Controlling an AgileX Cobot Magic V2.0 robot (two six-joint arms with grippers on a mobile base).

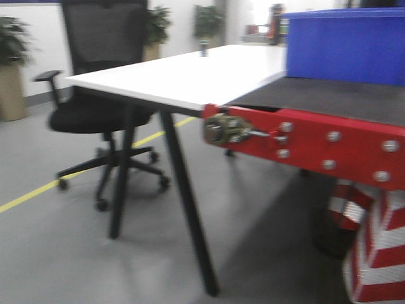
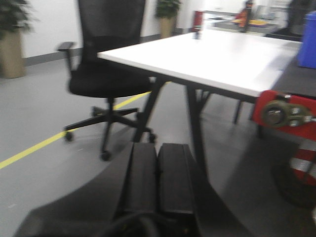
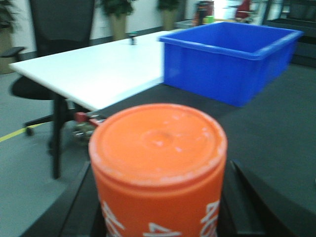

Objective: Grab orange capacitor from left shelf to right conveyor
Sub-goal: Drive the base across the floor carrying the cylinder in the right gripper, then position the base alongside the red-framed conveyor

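At the near end of the wide dark grey textured conveyor belt (image 3: 276,128), the right tool (image 3: 159,210) grips the small orange cylindrical capacitor (image 3: 158,158) with white print, well short of the blue plastic bin (image 3: 227,64) standing on the belt. Left tool (image 2: 158,173) is closed tight, holding nothing.

Belt (image 3: 276,148) bare between capacitor (image 3: 158,168) and bin (image 3: 227,74): room to pass. Bin blocks only the far left of the belt. Left edge abuts table (image 3: 98,69); chair (image 1: 104,38) behind it, open floor (image 1: 63,253) below.
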